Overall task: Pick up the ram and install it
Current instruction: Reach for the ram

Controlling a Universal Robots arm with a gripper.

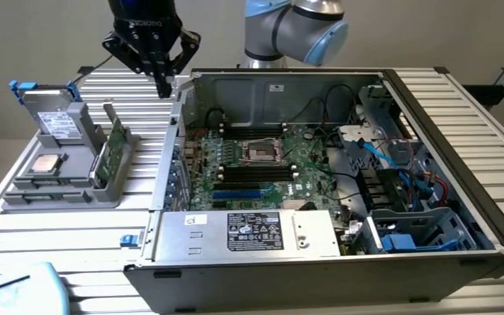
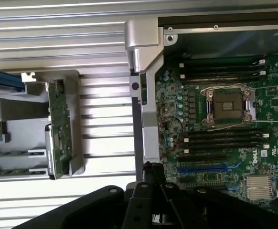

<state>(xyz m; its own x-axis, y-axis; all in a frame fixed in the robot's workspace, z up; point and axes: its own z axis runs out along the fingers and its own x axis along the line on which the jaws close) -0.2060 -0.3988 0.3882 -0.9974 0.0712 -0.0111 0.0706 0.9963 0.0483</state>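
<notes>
My black gripper (image 1: pixel 163 88) hangs shut and holding nothing above the table, by the back corner of the open computer case (image 1: pixel 462 197), on the exterior view's left of it. In the wrist view its closed fingertips (image 2: pixel 151 168) sit over the case's side wall. The ram (image 2: pixel 9 153) lies as a thin green stick in a slot of the grey tray (image 1: pixel 60 197), with a second stick (image 2: pixel 9 171) beside it, well apart from the gripper. Black memory slots (image 2: pixel 225 72) flank the processor socket (image 2: pixel 227 105) on the motherboard (image 1: pixel 270 157).
In the tray stand a tall green expansion card (image 2: pixel 60 129), a silver processor chip (image 1: pixel 46 164) and a hard drive (image 1: pixel 58 121). A power supply box (image 1: pixel 252 233) fills the case's front. Cables and a drive cage (image 1: pixel 401 177) crowd the exterior view's right. The slatted table (image 1: pixel 60 243) surrounds everything.
</notes>
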